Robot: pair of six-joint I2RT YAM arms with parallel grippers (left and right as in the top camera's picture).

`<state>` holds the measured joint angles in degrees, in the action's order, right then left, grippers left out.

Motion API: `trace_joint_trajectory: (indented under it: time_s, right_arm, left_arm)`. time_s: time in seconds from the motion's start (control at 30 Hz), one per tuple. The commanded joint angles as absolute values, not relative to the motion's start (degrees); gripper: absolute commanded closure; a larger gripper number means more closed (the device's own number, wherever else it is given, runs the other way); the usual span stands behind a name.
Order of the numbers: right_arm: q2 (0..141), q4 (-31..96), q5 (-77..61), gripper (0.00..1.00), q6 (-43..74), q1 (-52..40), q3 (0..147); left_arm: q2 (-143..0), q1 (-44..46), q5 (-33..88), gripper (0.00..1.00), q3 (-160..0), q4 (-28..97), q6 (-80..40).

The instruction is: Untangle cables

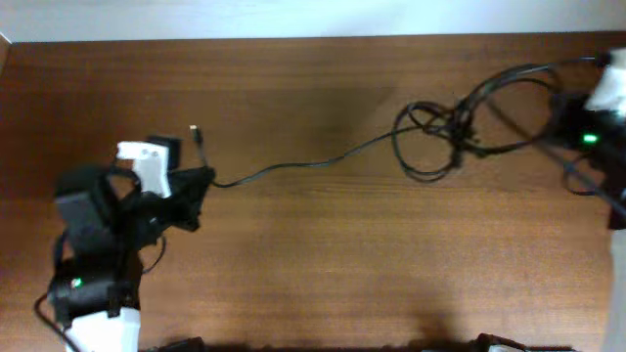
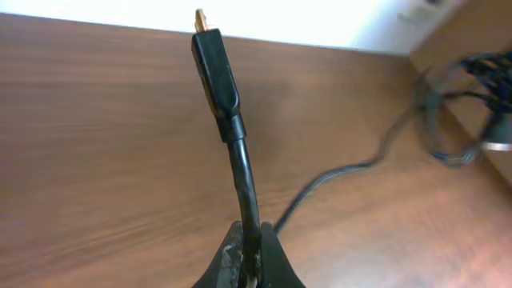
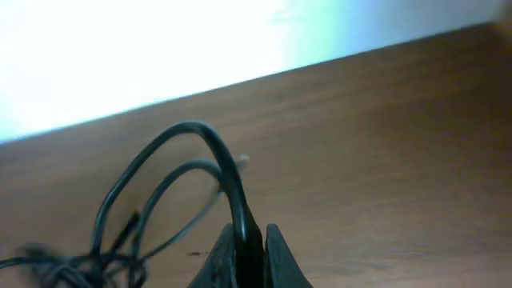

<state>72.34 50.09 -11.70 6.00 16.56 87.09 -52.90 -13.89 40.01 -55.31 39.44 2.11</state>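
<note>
table (image 1: 323, 254): brown wood grain, under my left claw (image 2: 250, 234)
backdrop (image 2: 320, 20): pale, I see it ahead of that claw

The left arm (image 1: 98, 210) and right arm (image 1: 569, 112) are black with white housings (image 1: 144, 156) (each shows a green light (image 1: 76, 284))

Brown wood-grain table (image 1: 323, 254) fills nearly whole overhead view, grain running left to right. Pale wall (image 1: 293, 15) shows as narrow strip along far edge (plain, featureless). Pale sliver also past table's upper-left corner. Dim shadow patches along near edge. Right wrist view: wall beyond table washed out, bright bluish-white. Left wrist view: same white band above wood.
</note>
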Motion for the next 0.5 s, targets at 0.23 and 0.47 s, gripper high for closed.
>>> trace_joint_trajectory:
  time_s: [0.23,0.47]
  right_arm:
    - [93.1,39.8,-24.2,0.96,24.6,49.8,87.7]
    - [92.0,37.8,-34.5,0.96,14.6,31.6,88.1]
  left_arm:
    - [-46.9,-26.8,31.4,1.0,-61.0,47.5,2.6]
    - [-48.2,-26.0,30.9,1.0,-61.2,48.3,2.7]
